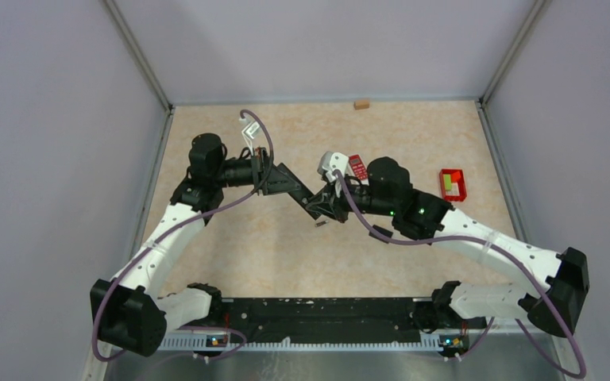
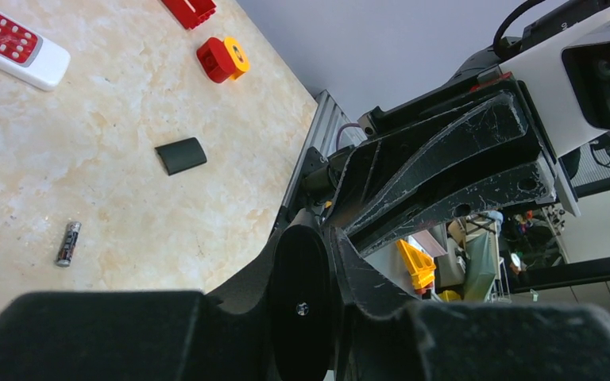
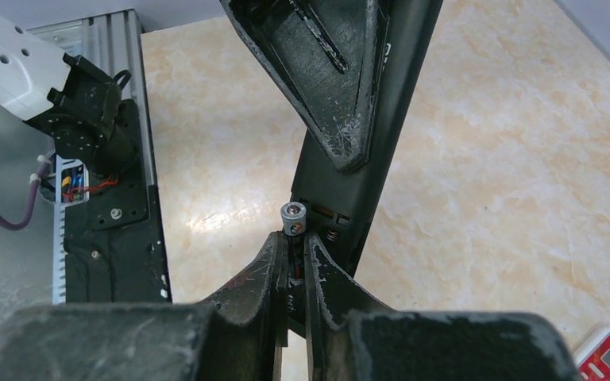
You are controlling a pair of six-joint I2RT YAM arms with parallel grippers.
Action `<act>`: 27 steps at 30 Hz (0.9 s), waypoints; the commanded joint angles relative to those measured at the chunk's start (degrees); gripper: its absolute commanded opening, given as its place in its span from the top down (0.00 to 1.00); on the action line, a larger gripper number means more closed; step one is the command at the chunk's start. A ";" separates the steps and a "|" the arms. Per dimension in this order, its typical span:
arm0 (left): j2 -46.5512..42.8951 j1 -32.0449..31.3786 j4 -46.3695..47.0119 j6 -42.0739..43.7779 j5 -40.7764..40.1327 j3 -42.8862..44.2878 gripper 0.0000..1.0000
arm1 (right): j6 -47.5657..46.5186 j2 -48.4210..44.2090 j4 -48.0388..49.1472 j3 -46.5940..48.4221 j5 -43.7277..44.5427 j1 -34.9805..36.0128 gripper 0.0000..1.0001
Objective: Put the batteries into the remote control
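Note:
My left gripper (image 2: 314, 238) is shut on a black remote (image 2: 302, 309) and holds it above the table; it also shows in the top view (image 1: 300, 189). My right gripper (image 3: 290, 242) is shut on a battery (image 3: 294, 218), whose silvery end sticks out of the fingertips. That battery sits at the open spring end of the black remote's compartment (image 3: 341, 206). In the top view the right gripper (image 1: 331, 202) meets the left one mid-table. A second battery (image 2: 67, 243) lies loose on the table, also seen from above (image 1: 320, 225). The black battery cover (image 2: 181, 155) lies nearby.
A white remote with a red face (image 2: 16, 48) lies behind the right gripper (image 1: 357, 167). A red bin (image 1: 452, 184) stands at the right. A red and yellow piece (image 2: 222, 59) and a red brick (image 2: 189, 9) lie beyond. A small wooden block (image 1: 360, 104) is at the back wall.

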 commanded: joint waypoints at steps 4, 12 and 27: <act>-1.49 0.18 4.83 -2.09 1.28 1.68 1.00 | 0.63 1.81 -5.67 3.35 -0.39 0.41 0.90; -1.36 0.41 4.74 -2.00 1.27 1.74 1.00 | 1.99 2.47 -7.45 4.54 -0.17 0.37 0.90; -1.19 0.71 4.04 -1.01 0.85 1.39 1.00 | 5.38 1.57 -5.05 5.09 3.23 0.41 0.69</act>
